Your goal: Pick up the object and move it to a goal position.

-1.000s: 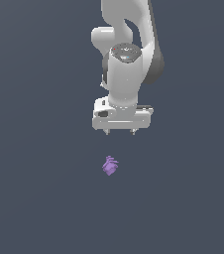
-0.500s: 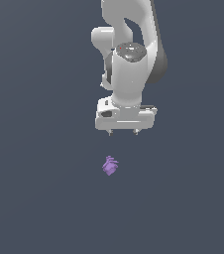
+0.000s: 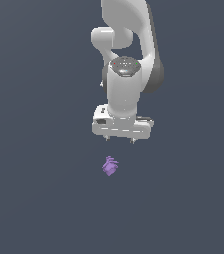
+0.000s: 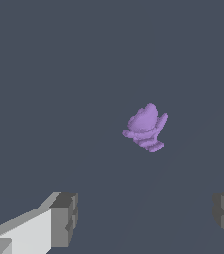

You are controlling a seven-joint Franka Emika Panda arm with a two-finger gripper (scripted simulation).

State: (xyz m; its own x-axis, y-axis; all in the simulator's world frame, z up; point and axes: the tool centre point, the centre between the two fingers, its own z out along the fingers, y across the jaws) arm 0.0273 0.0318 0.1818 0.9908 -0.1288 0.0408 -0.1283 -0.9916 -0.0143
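The object (image 3: pixel 110 165) is a tiny light-purple faceted lump with ridged folds, lying on the dark grey floor. It also shows in the wrist view (image 4: pixel 145 128). My white gripper (image 3: pixel 119 140) hangs above and slightly behind it, pointing down, apart from it. The jaws are open and empty. In the wrist view the two grey fingertips (image 4: pixel 64 220) stand wide apart, with the object ahead of the gap between them, about midway across.
The dark grey floor (image 3: pixel 34 198) spreads flat around the object. The white arm (image 3: pixel 126 54) rises behind the gripper in the exterior view.
The gripper has come down a little. The object has not moved.
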